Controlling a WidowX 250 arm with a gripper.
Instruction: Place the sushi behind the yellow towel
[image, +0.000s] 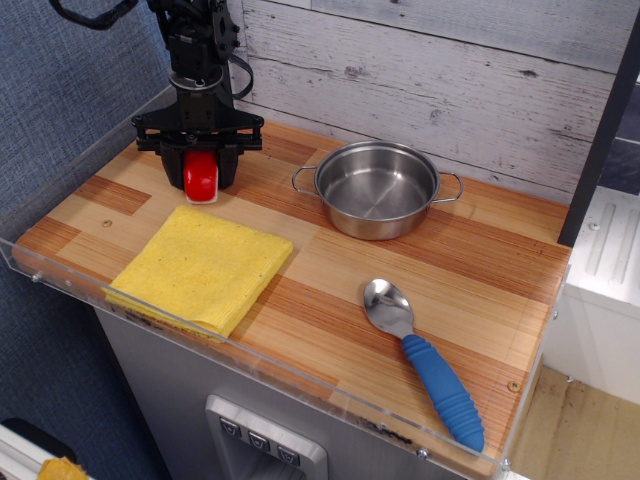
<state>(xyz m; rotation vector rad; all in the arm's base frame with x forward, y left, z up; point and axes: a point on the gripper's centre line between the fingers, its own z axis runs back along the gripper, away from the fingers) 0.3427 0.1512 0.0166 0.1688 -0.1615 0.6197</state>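
Observation:
The sushi (200, 175), a glossy red oblong with a white base, sits between the fingers of my black gripper (200, 178), low over the wooden counter just behind the yellow towel's far edge. The gripper is shut on it, pointing down at a slight tilt. The yellow towel (203, 265), a folded square cloth, lies flat at the front left of the counter. Whether the sushi's base touches the wood I cannot tell.
A steel pot (376, 188) with two handles stands to the right of the gripper. A spoon with a blue handle (425, 362) lies at the front right. A clear plastic rim (250, 360) runs along the counter's front edge. A plank wall stands behind.

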